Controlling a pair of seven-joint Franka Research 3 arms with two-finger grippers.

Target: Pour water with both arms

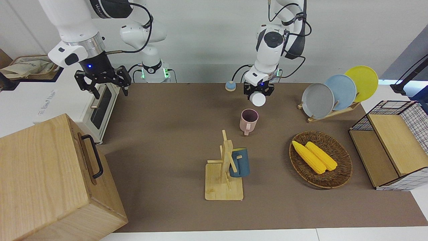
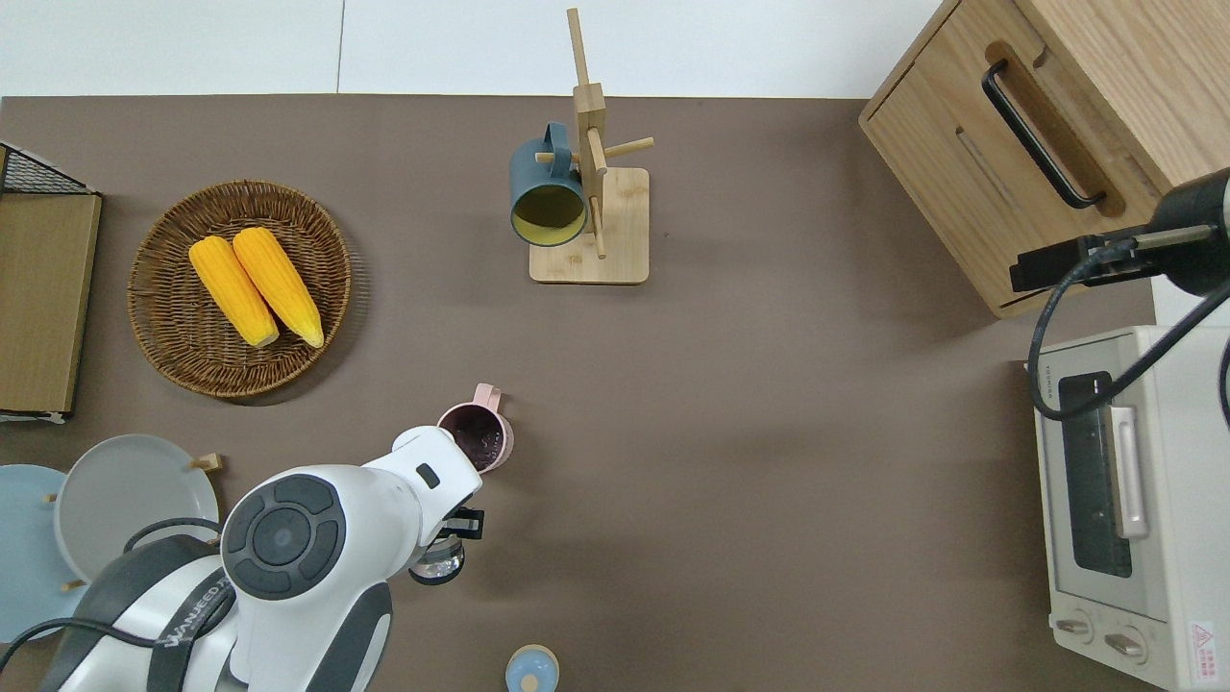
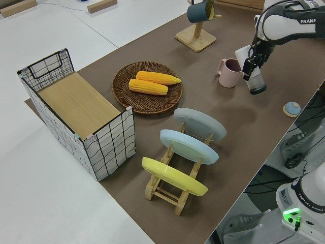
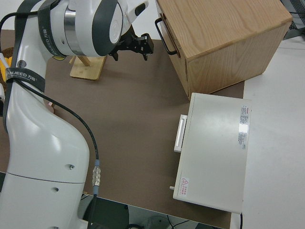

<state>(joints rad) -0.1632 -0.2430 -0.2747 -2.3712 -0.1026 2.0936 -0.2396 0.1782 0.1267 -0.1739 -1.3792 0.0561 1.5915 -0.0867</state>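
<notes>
i see the right arm [image 1: 83, 36] parked, its gripper [image 1: 102, 80] with fingers spread wide. the left gripper [image 1: 258, 91] grips a tilted clear bottle [image 3: 255, 77], held just beside the pink mug [image 1: 249, 120], which stands near the table's middle.

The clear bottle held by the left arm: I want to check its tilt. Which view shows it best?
The left side view: the clear bottle shows in profile, tilted in the left end effector. The front view shows only its white end; the overhead mostly hides it; the right side view misses it.
</notes>
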